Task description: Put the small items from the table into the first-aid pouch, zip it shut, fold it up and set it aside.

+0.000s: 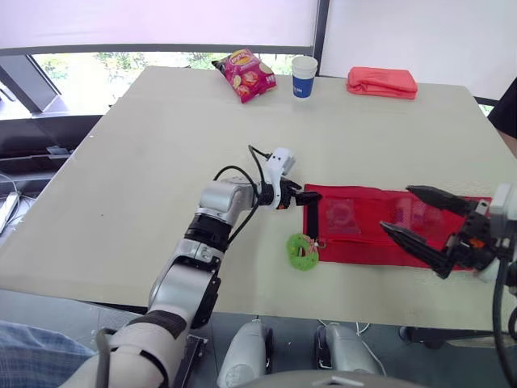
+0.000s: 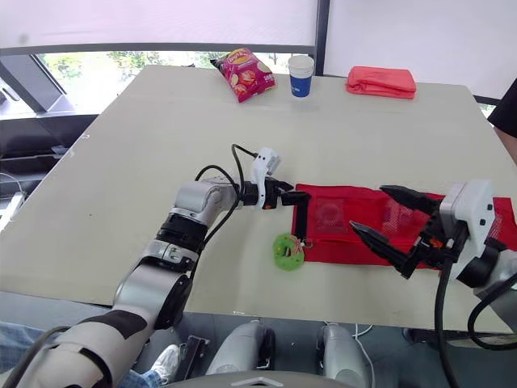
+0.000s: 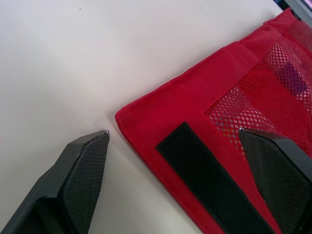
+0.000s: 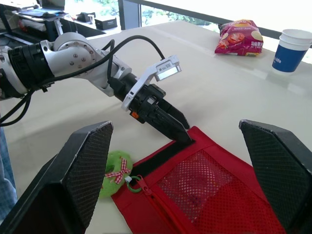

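Red first-aid pouch point(image 1: 363, 222) lying opened out flat on the pale table point(image 1: 145, 178), its long axis running left to right across the robot's front and its near long edge close to the table's near edge. A green round item point(image 1: 303, 251) rests against the pouch's near left corner, beside the zip pull. We note three things well apart from it along the far edge: a snack bag point(image 1: 245, 74), a paper cup point(image 1: 304, 76) and a folded red cloth point(image 1: 382, 82). A person's arm point(image 1: 507, 109) shows at the right margin. We see broad bare tabletop to the left of the pouch and beyond it. The left gripper point(image 1: 305, 196) sits at the pouch's left end with its fingers spread, one over bare table and one over the mesh point(image 3: 273, 97), straddling the corner beside the black strip point(image 3: 204, 170). The right gripper point(image 1: 397, 208) hangs over the pouch's right half, fingers wide apart and pinching nothing. Something lies inside the mesh pockets, though we cannot tell what.
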`<act>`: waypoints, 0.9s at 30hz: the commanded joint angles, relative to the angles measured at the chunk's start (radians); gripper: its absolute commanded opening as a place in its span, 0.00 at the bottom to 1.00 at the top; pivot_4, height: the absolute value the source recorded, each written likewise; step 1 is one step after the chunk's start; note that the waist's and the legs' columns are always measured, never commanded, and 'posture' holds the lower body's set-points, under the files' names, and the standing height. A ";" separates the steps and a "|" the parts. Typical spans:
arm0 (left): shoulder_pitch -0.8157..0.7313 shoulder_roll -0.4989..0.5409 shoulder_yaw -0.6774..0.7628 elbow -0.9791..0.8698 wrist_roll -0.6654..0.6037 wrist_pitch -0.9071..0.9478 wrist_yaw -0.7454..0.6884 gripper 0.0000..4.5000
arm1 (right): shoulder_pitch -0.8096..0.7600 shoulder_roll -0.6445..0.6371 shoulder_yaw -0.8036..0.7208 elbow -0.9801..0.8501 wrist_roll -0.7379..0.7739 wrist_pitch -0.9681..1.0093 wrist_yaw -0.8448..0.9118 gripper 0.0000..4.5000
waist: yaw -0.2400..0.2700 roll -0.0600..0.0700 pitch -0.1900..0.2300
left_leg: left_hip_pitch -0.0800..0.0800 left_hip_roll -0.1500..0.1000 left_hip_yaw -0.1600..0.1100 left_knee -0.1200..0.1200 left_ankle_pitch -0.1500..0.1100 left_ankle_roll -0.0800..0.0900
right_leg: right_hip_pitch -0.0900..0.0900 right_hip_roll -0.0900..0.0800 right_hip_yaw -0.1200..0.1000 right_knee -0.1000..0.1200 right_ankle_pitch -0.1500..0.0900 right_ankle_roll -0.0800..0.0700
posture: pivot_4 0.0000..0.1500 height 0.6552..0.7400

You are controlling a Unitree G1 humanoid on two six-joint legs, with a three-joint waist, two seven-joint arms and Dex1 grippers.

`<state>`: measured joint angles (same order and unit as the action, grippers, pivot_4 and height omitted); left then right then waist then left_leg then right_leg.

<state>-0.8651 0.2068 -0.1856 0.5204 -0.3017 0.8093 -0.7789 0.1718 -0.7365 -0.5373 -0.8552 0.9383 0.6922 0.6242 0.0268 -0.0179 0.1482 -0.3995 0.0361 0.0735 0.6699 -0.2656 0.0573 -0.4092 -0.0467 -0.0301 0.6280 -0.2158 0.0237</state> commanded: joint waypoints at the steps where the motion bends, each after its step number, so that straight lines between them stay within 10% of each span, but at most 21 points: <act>1: 0.030 -0.031 -0.115 0.050 0.062 -0.006 -0.055 0.94 | -0.001 -0.007 -0.012 -0.027 0.019 -0.029 -0.021 1.00 | 0.003 0.000 0.000 | 0.000 0.000 0.000 0.000 0.000 0.000 | 0.000 0.000 0.000 0.000 0.000 0.000 | 1.00 1.00; 12: 0.067 -0.082 -0.118 0.102 0.152 -0.102 -0.066 0.01 | 0.062 -0.025 0.024 -0.068 -0.016 -0.052 -0.023 1.00 | 0.017 -0.001 -0.009 | -0.001 -0.001 0.000 0.000 -0.001 0.002 | 0.000 -0.002 -0.001 -0.001 0.000 0.000 | 1.00 1.00; 27: 0.041 0.005 0.149 -0.067 -0.026 0.077 -0.041 0.01 | 0.080 -0.046 0.139 -0.072 -0.094 -0.101 0.018 1.00 | -0.012 -0.004 -0.005 | -0.003 0.001 -0.001 0.000 -0.001 0.002 | -0.002 0.001 -0.001 -0.001 0.000 0.000 | 1.00 1.00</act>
<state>-0.8175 0.2031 -0.0624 0.5073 -0.3032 0.8707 -0.8208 0.2607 -0.7780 -0.3978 -0.8993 0.8395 0.6186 0.6327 0.0145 -0.0222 0.1435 -0.4020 0.0368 0.0728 0.6698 -0.2670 0.0597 -0.4110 -0.0462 -0.0310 0.6268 -0.2162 0.0241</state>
